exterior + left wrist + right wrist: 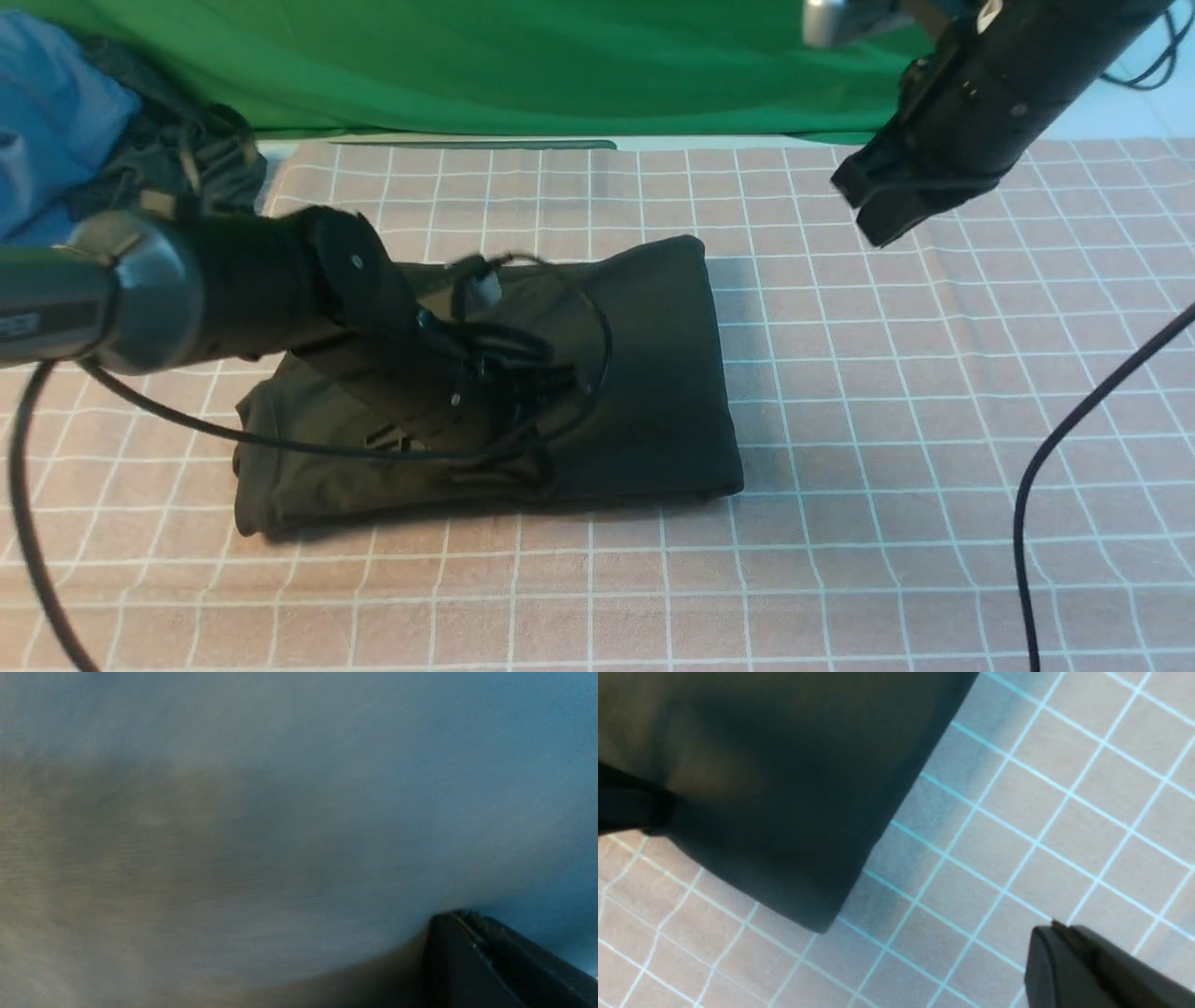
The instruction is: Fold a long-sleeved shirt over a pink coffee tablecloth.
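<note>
Front view: folded shirt [644, 373] amid tablecloth [934, 420]

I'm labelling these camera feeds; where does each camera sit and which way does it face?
Front view: between the arms, facing forward over the pink tablecloth and folded shirt; both arms show.
Left wrist view: pressed close to blurred fabric; left gripper tip shows, shut.
Right wrist view: looks down at the shirt's edge; right gripper shows, shut.
Front and right wrist views share shirt and tablecloth.

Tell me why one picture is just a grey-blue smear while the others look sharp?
Left wrist view: too close to something, all blur, only the left gripper tip sharp. Right wrist view: crisp shirt and tablecloth, bluish tint. Front view: left arm slightly motion-blurred.
</note>
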`<action>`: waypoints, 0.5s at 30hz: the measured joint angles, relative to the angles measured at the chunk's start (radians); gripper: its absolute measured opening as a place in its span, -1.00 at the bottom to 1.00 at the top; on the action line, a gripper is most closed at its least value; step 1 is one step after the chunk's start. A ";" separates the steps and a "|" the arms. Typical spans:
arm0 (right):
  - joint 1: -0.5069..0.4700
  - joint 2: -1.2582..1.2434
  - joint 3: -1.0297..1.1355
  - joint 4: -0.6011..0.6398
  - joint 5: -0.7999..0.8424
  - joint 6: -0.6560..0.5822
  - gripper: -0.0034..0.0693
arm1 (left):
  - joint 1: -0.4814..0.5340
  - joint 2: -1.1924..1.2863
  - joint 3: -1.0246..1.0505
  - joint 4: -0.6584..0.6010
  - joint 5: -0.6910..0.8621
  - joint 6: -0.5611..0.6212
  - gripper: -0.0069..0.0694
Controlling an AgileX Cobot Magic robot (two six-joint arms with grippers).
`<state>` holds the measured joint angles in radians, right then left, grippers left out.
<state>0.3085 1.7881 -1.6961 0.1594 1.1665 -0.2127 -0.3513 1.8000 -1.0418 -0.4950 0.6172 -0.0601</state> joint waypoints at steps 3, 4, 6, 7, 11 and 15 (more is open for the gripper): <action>-0.002 -0.009 0.000 0.001 0.005 0.000 -0.80 | 0.000 0.011 -0.002 0.027 0.001 -0.008 -0.78; -0.002 -0.010 0.000 0.001 0.010 0.000 -0.80 | -0.001 0.002 -0.010 0.041 0.001 -0.012 -0.78; -0.002 -0.010 0.000 0.002 0.011 0.000 -0.80 | -0.001 -0.021 -0.024 0.067 0.004 -0.012 -0.78; -0.002 -0.010 0.000 0.002 0.011 0.000 -0.80 | -0.001 -0.032 -0.031 0.079 0.007 -0.013 -0.78; -0.002 -0.010 0.000 0.002 0.016 0.000 -0.80 | 0.030 -0.139 -0.101 0.199 0.012 -0.118 -0.78; -0.002 -0.010 0.000 0.002 0.017 -0.002 -0.80 | 0.138 -0.182 -0.182 0.252 0.035 -0.195 -0.78</action>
<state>0.3060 1.7780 -1.6961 0.1617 1.1831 -0.2145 -0.2129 1.6180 -1.2235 -0.2426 0.6524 -0.2552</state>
